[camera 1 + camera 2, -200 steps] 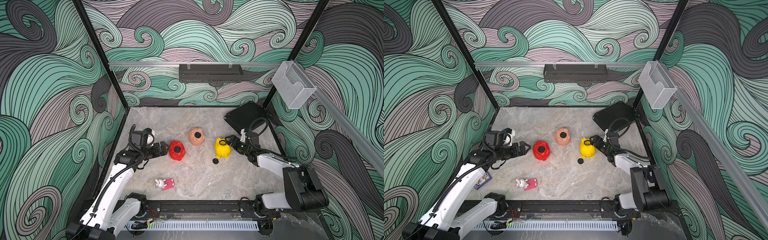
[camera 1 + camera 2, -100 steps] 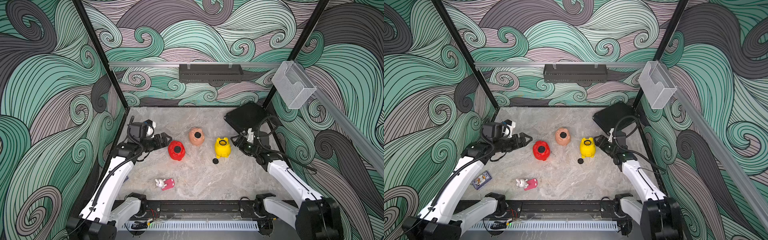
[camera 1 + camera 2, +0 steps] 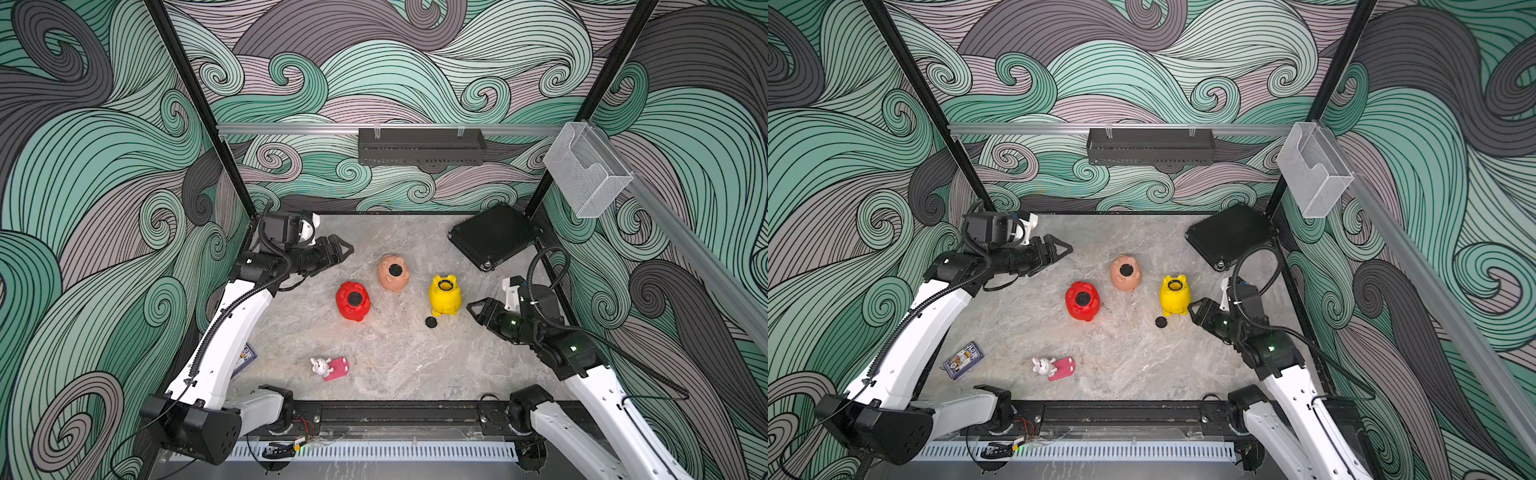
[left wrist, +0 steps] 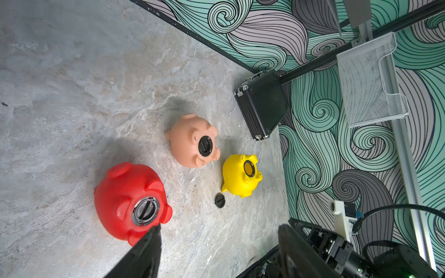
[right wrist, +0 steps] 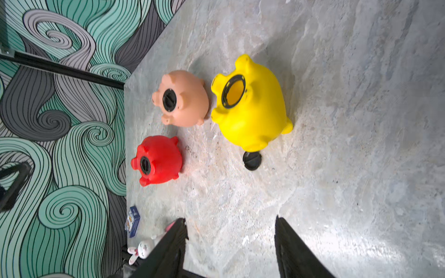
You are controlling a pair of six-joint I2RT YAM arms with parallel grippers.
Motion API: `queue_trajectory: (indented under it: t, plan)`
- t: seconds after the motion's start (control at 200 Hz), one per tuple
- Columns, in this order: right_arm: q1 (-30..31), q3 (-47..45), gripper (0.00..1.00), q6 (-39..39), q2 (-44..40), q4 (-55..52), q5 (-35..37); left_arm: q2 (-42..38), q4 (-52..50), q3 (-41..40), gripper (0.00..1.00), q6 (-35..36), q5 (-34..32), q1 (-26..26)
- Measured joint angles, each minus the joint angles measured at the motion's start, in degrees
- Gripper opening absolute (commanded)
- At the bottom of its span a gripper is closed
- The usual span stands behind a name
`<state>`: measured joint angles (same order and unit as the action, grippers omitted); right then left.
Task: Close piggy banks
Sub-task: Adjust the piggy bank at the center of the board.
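Three piggy banks lie belly-up mid-table. The red one (image 3: 353, 301) and the peach one (image 3: 392, 273) have black plugs in their belly holes. The yellow one (image 3: 445, 295) (image 5: 260, 115) has an open hole, and a loose black plug (image 3: 431, 322) (image 5: 251, 160) lies on the table beside it. My left gripper (image 3: 347, 249) (image 4: 219, 227) hovers behind and left of the red pig (image 4: 125, 192), open and empty. My right gripper (image 3: 473, 309) (image 5: 230, 219) is just right of the yellow pig, open with only bare table between its fingers.
A black case (image 3: 494, 235) lies at the back right corner. A white bunny toy with a pink piece (image 3: 330, 368) sits near the front. A small card box (image 3: 963, 359) lies by the left arm's base. A white mesh bin (image 3: 586, 170) hangs on the right rail.
Both arms have drawn away from the pigs. The left gripper has moved back and up from the red pig, and the right gripper has moved off toward the front right from the yellow pig.
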<state>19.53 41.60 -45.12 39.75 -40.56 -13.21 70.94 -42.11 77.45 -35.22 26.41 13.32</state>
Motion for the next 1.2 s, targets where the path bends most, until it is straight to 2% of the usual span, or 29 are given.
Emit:
queue_trajectory:
  t: [0.19, 0.44, 0.68, 0.961, 1.201]
  plan:
    - [1.81, -0.17, 0.53, -0.96, 1.40, -2.40, -0.35, 5.73, 0.35, 1.81, 0.70, -1.73, 1.29, 2.86]
    - [2.16, -0.17, 0.51, -1.11, 5.07, -3.13, 0.28, 15.52, 1.14, 8.28, 0.68, -0.98, 3.87, 6.03]
    - [2.16, 1.60, 0.48, 0.04, 11.61, -4.63, 2.47, 26.36, 1.55, 15.15, 0.66, 2.51, 7.08, 8.41]
    - [2.16, 1.60, 0.44, -3.87, 14.99, -4.68, 5.42, 35.04, 1.53, 21.40, 0.63, 6.38, 9.27, 11.61]
    - [2.16, 1.70, 0.43, -4.68, 19.78, -4.68, 5.66, 43.15, 1.44, 29.68, 0.54, 7.89, 10.25, 15.96]
